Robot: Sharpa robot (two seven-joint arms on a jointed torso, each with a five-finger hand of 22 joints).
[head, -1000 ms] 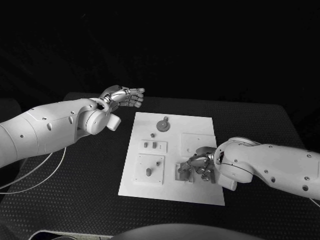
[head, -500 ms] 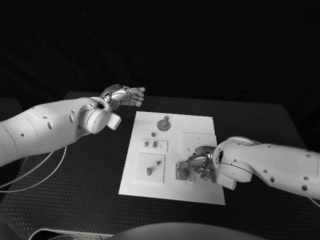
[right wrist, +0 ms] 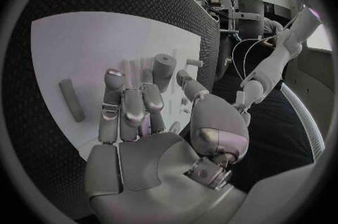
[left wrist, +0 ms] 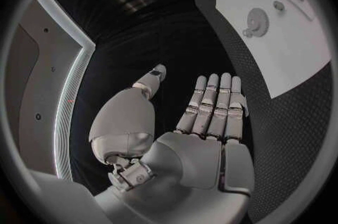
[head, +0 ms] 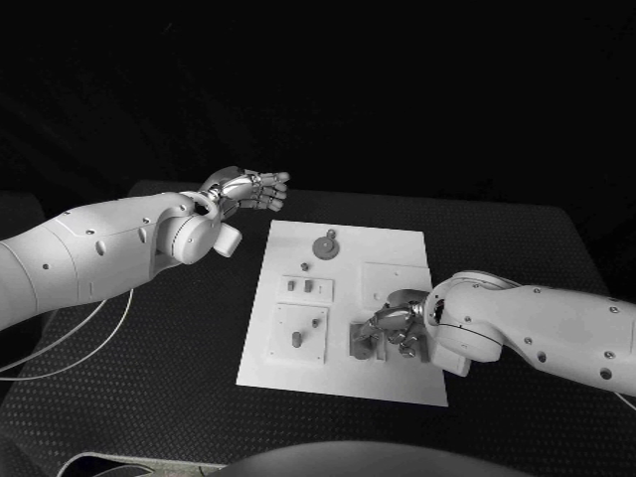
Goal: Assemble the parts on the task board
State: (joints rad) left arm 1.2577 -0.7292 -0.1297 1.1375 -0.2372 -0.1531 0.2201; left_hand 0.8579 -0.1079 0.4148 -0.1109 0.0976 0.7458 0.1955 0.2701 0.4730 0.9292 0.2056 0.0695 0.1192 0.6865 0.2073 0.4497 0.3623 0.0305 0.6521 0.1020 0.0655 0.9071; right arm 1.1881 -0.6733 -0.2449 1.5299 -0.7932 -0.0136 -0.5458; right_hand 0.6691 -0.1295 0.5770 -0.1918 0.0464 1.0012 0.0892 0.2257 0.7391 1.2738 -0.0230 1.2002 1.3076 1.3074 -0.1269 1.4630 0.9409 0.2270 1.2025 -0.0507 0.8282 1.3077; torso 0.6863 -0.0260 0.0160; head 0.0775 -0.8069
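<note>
One task board [head: 390, 383] lies in the middle of the black table [head: 548, 248], a white plate with its long side running away from the robot. On it, in the head view, I count one round gear-like part [head: 325, 245] near the far end, a small knob [head: 304, 267] just below that, two short pegs [head: 308, 287] side by side on a raised block, and one peg [head: 297, 339] and a smaller knob on a larger square block [head: 298, 334] near the left edge. One more loose bar-shaped part [right wrist: 71, 99] lies flat on the board in the right wrist view.

Two hands. The left hand [head: 246, 190] hovers off the board's far left corner, released, fingers straight and side by side (the left wrist view shows the palm bare). The right hand [head: 393, 326] is down over the board's near right area, fingers [right wrist: 125, 107] reaching toward an upright grey peg [right wrist: 164, 69]; whether it grasps anything I cannot tell.
</note>
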